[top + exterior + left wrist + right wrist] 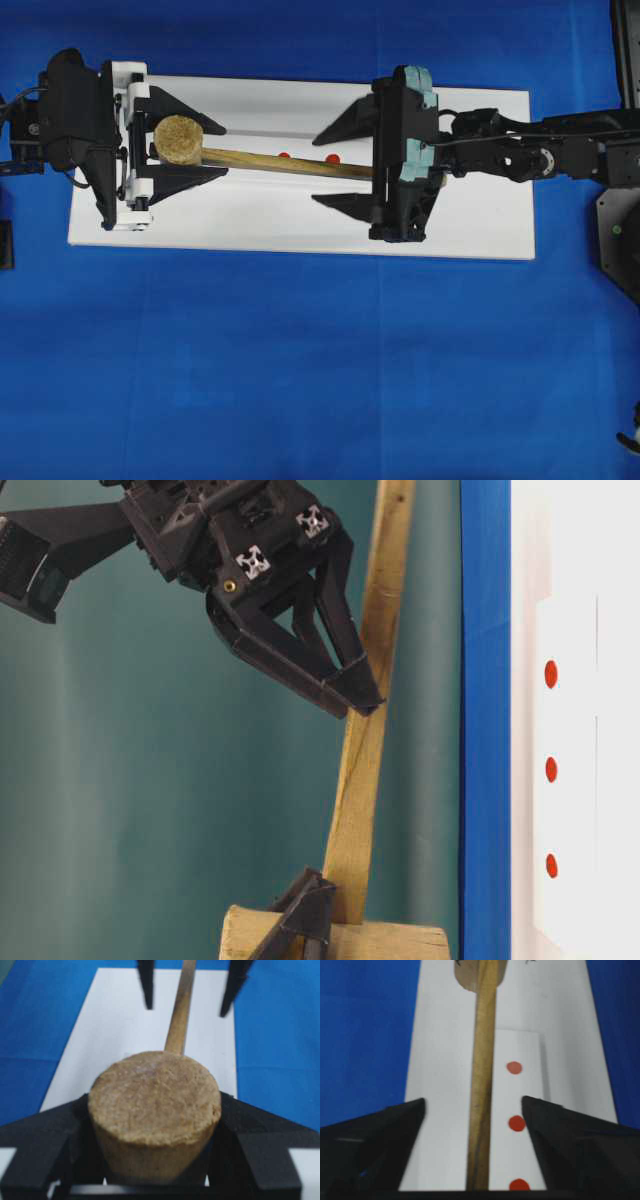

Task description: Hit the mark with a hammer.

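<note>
The hammer, a light wooden mallet, is held off the white board (300,225). My left gripper (200,143) is shut on its round head (178,140) (155,1110), one black finger (65,1130) pressing on each side. The handle (290,163) (482,1110) runs right, passing between the fingers of my right gripper (338,163) (473,1101). That gripper is open, with a gap on either side of the handle. Three red marks (517,1123) (551,770) sit in a row on a raised white strip (527,1090) just beside the handle.
Blue cloth (300,380) surrounds the white board on all sides. A black fixture (620,230) stands at the right edge behind the right arm. In the table-level view the hammer (365,740) hangs well away from the board's surface (580,780).
</note>
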`<state>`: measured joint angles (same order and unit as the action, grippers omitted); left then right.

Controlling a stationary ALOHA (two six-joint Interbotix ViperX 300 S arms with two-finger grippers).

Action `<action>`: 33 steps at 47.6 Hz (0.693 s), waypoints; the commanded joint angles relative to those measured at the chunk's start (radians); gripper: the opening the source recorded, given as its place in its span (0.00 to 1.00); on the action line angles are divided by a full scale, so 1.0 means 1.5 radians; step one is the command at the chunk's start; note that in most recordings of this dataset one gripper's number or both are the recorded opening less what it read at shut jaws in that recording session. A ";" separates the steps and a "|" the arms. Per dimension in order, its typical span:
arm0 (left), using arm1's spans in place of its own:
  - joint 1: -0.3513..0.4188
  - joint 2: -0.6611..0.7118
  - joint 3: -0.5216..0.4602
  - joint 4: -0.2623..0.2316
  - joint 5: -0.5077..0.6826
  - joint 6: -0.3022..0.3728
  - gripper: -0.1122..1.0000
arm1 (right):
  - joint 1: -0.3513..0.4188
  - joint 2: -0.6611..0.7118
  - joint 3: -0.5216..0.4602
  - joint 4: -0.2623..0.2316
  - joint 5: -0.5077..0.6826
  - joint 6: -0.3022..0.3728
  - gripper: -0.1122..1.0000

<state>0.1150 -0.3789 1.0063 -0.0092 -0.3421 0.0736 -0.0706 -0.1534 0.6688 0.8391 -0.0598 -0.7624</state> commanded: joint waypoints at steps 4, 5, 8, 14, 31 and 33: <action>0.002 -0.010 -0.011 -0.002 -0.002 -0.004 0.49 | 0.000 -0.013 -0.016 -0.002 -0.016 -0.003 0.92; 0.002 -0.010 -0.011 -0.003 -0.001 -0.005 0.49 | 0.000 -0.013 -0.016 -0.002 -0.016 -0.003 0.91; 0.003 -0.011 -0.012 -0.004 0.006 -0.014 0.49 | 0.000 -0.013 -0.018 -0.002 -0.017 -0.004 0.89; 0.004 -0.012 -0.022 -0.005 0.029 -0.071 0.49 | 0.002 -0.013 -0.019 -0.017 -0.017 -0.012 0.91; 0.004 -0.031 -0.046 -0.005 0.058 -0.419 0.49 | 0.004 -0.013 -0.019 -0.032 -0.036 -0.044 0.91; 0.004 -0.034 -0.047 -0.005 0.057 -0.465 0.49 | 0.004 -0.013 -0.019 -0.031 -0.036 -0.048 0.91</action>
<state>0.1181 -0.4050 0.9679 -0.0153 -0.2439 -0.5476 -0.0675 -0.1534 0.6673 0.7961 -0.1058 -0.8299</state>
